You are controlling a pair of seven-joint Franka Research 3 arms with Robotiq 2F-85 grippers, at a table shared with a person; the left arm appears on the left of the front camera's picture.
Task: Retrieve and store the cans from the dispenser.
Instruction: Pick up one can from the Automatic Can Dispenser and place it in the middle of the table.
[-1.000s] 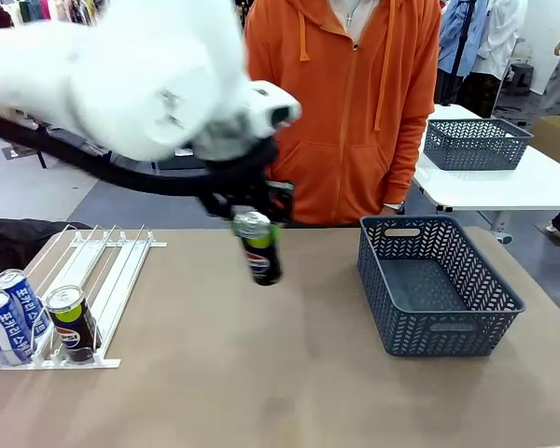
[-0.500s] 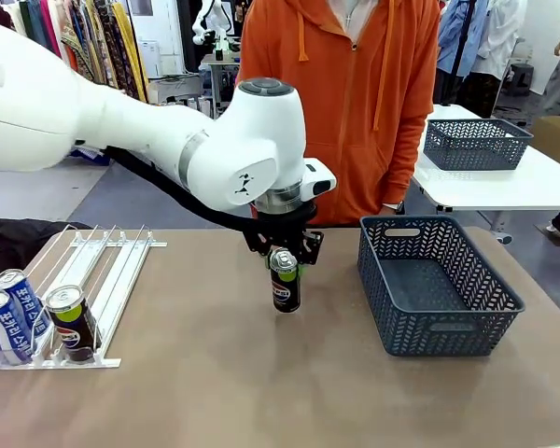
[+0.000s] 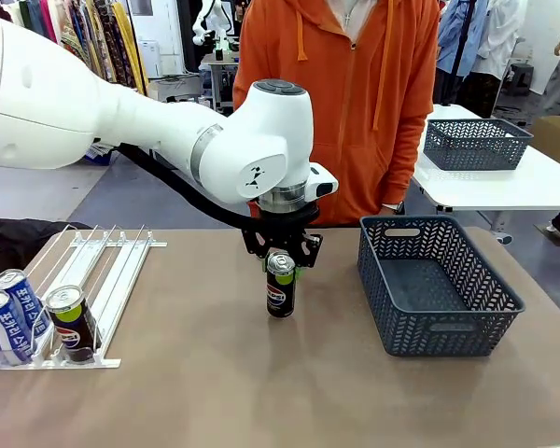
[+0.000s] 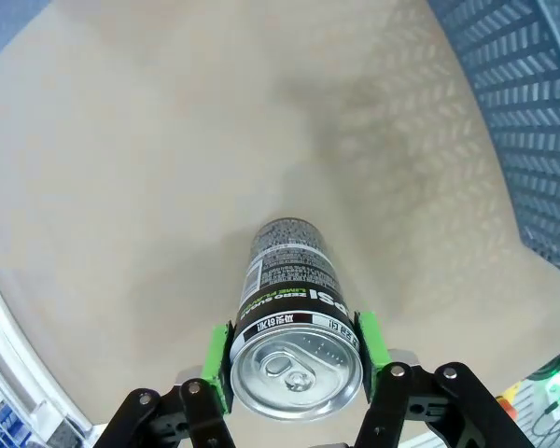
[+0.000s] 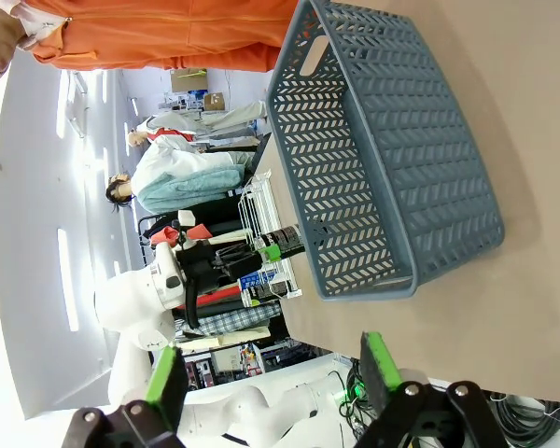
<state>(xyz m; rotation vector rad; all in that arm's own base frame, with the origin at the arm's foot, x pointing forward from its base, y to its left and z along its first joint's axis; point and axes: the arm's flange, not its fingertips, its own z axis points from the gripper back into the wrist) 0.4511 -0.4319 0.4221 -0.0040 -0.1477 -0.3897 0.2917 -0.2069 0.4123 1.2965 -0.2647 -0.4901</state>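
Note:
My left gripper (image 3: 281, 265) is shut on a black can (image 3: 280, 291) near its silver top, holding it upright at mid-table with its base at or just above the tabletop. In the left wrist view the green pads (image 4: 217, 366) press both sides of the can (image 4: 292, 289). The white dispenser (image 3: 107, 266) lies at the front left. Two blue cans (image 3: 17, 297) and one black can (image 3: 72, 323) stand at its near end. My right gripper (image 5: 273, 373) is open, with nothing between its fingers, and looks across the table at the basket (image 5: 383, 168).
A dark grey mesh basket (image 3: 448, 322) stands to the right of the held can, about a hand's width away. A person in an orange hoodie (image 3: 355, 103) stands at the table's far edge. A second basket (image 3: 474, 142) sits on another table behind.
The left arm carried the black can from a raised, tilted hold to the right and down. The can is now upright and low over the table.

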